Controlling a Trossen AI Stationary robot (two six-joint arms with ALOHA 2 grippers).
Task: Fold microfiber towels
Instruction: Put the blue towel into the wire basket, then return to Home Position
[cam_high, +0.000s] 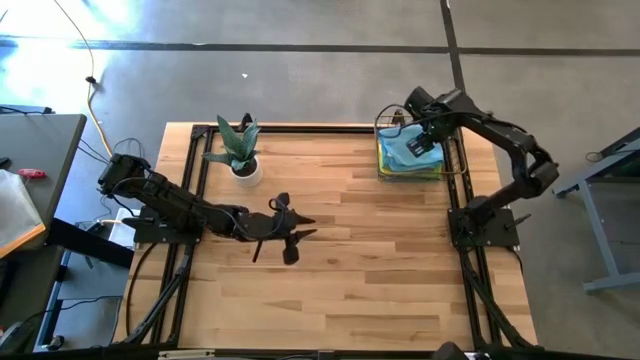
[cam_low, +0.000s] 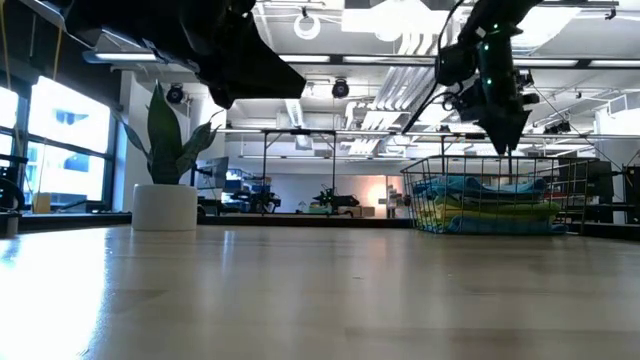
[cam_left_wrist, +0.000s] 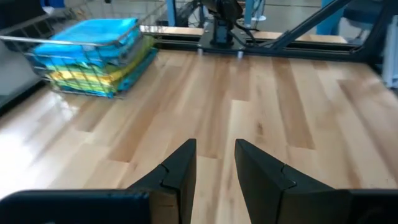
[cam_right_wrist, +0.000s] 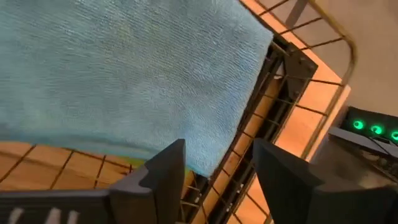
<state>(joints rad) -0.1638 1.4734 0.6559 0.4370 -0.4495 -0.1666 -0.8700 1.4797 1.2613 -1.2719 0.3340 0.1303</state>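
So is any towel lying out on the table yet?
No: in the high view the towels all sit stacked inside the wire basket, none on the wooden table.

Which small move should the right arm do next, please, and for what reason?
Probably lower the right pincer onto the top teal-blue towel and close on its edge. Its fingers stand apart above the stack in the wire basket, holding nothing, and no towel lies on the table yet. The left pincer waits over bare wood.
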